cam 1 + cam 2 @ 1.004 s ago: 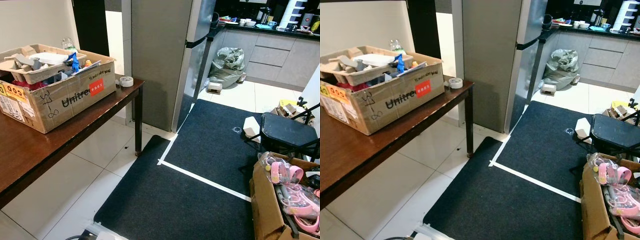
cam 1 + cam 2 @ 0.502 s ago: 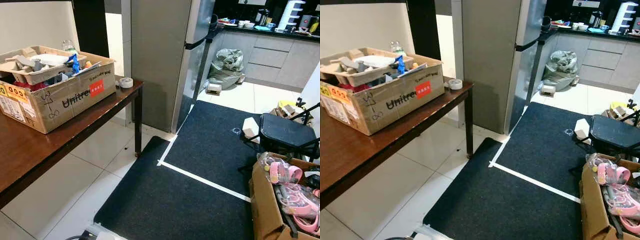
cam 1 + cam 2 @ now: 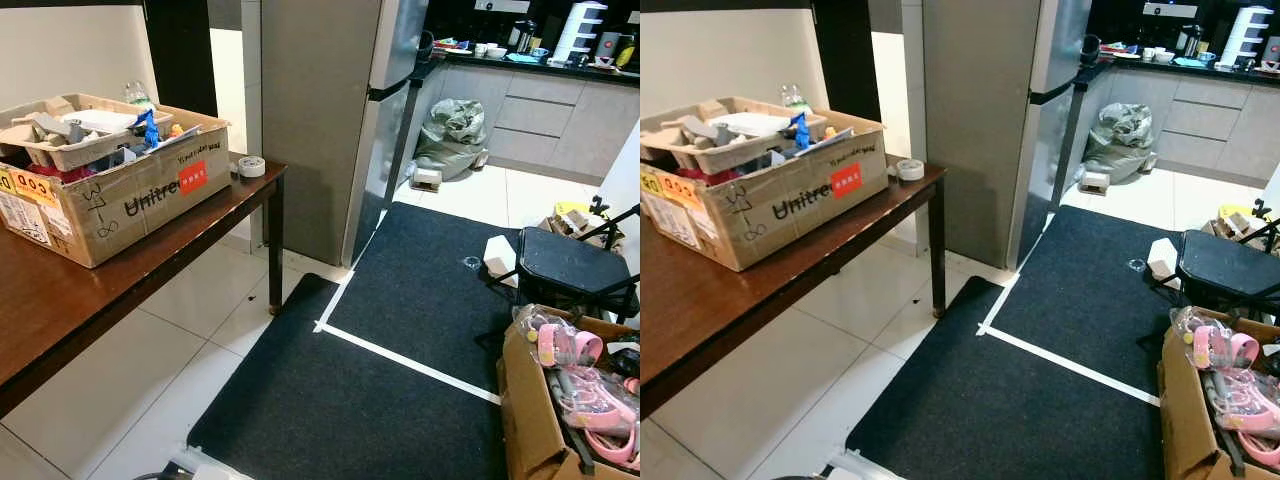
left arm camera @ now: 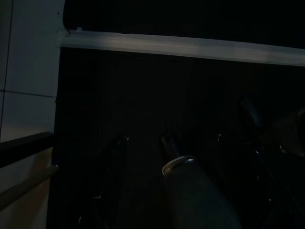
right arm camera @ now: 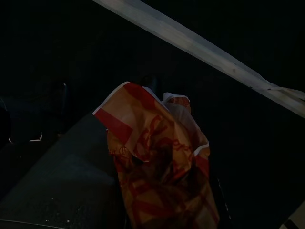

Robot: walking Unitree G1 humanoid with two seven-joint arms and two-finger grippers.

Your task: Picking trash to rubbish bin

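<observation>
A crumpled orange-and-red printed paper wrapper (image 5: 157,167) hangs in my right gripper (image 5: 143,112), which is shut on it. It is held low over the dark mat, close to a white tape line (image 5: 200,50). My left gripper (image 4: 143,148) hangs in deep shade above the same mat, near another white tape strip (image 4: 181,45). Far off on the kitchen floor a stuffed grey-green bag (image 3: 455,130) leans against the cabinets.
A brown table (image 3: 60,300) on my left carries a cardboard box (image 3: 110,190) of odds and ends and a tape roll (image 3: 252,165). The dark mat (image 3: 400,390) lies ahead. A grey fridge (image 3: 320,120), a black stool (image 3: 570,265) and a box of pink toys (image 3: 565,400) stand around it.
The head view has shifted very slightly. The table, boxes and mat hold their places.
</observation>
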